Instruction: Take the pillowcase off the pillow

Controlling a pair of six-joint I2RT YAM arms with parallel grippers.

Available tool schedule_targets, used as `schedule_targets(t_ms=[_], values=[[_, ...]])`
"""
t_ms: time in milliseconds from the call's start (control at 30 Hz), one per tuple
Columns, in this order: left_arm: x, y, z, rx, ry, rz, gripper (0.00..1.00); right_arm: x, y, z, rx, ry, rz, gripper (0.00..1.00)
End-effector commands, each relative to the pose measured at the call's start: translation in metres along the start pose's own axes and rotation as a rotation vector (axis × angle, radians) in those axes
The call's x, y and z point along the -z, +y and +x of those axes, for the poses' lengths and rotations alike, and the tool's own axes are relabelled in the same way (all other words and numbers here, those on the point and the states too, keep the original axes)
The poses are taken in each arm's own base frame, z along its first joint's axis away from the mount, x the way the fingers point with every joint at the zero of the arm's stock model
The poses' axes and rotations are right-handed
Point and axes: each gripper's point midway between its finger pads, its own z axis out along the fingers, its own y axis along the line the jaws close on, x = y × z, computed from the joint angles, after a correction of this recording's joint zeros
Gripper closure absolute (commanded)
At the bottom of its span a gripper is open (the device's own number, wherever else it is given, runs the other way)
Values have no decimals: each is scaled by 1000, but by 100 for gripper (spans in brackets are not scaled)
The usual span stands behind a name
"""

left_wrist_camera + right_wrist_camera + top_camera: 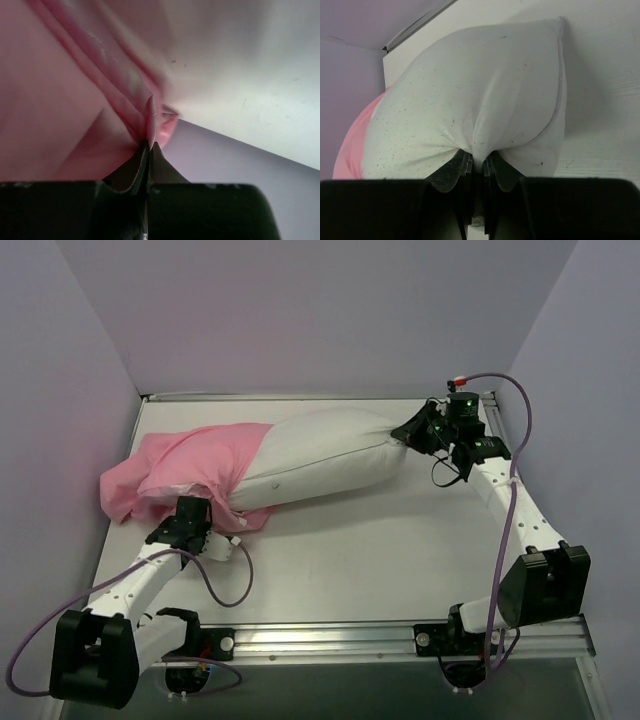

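The off-white pillow point(325, 458) lies across the table, its right two thirds bare. The pink pillowcase point(185, 475) covers its left end and bunches toward the left wall. My left gripper point(198, 512) is at the pillowcase's near edge, shut on a thin fold of pink pillowcase point(120, 80) that sticks up between its fingertips. My right gripper point(408, 430) is at the pillow's right end, shut on a pinch of the speckled pillow point(470, 95) fabric. Pink pillowcase point(355, 145) shows at the left of the right wrist view.
Lilac walls close in the back, left and right of the white table point(340, 560). A metal rail point(400, 637) runs along the near edge between the arm bases. Cables loop beside each arm.
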Motion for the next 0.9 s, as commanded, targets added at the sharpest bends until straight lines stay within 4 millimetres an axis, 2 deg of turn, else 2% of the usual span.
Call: schedule_targets(t_ms=[0, 133, 167, 233, 267, 300, 333, 367, 400, 433, 467, 500, 533, 567, 600, 633, 667, 700, 733, 800, 833, 867], values=[[0, -14, 40, -4, 83, 132, 98, 28, 3, -73, 52, -275, -11, 100], [13, -2, 39, 37, 31, 120, 98, 31, -11, -69, 51, -251, 21, 100], [15, -1, 33, 33, -7, 120, 98, 32, -12, -67, 51, -248, 21, 100], [27, -2, 25, 58, -69, 140, 87, 35, -12, -64, 57, -238, 16, 100], [32, 0, 14, 49, -113, 139, 65, 35, -16, -58, 55, -230, 22, 100], [41, 0, 2, 79, -187, 132, 49, 36, -19, -54, 53, -223, 27, 100], [50, -9, -6, 72, -235, 164, 35, 37, -22, -49, 51, -213, 33, 100], [65, 2, -13, 83, -289, 115, 21, 38, -31, -38, 48, -201, 47, 100], [75, 2, -29, 129, -379, 114, 6, 39, -36, -31, 47, -191, 55, 100], [86, -2, -36, 146, -432, 131, 6, 40, -41, -26, 44, -186, 63, 100], [104, 10, -39, 182, -489, 98, 6, 43, -45, -22, 40, -188, 67, 100], [120, 10, -47, 214, -557, 103, 6, 41, -56, -9, 32, -165, 86, 100], [142, -3, -63, 218, -682, 172, 6, 41, -59, -6, 27, -162, 89, 100], [169, 11, -63, 244, -758, 136, 6, 42, -61, -2, 22, -160, 90, 100], [189, -5, -67, 254, -819, 226, 6, 40, -68, 6, 15, -145, 104, 100], [214, -7, -80, 256, -951, 261, 6, 40, -70, 8, 14, -142, 105, 100], [231, -7, -82, 261, -1009, 286, 6, 41, -71, 9, 11, -143, 106, 100], [257, 3, -78, 278, -1070, 262, 6, 42, -72, 10, 14, -142, 108, 100], [273, -2, -79, 306, -1113, 307, 6, 42, -74, 13, 13, -139, 113, 100], [299, 12, -79, 436, -1175, 335, 6, 42, -75, 13, 20, -136, 118, 100], [297, 30, -78, 508, -1172, 292, 5, 43, -75, 12, 20, -136, 121, 100], [279, 46, -68, 637, -1068, 267, 5, 43, -75, 11, 22, -141, 122, 100]])
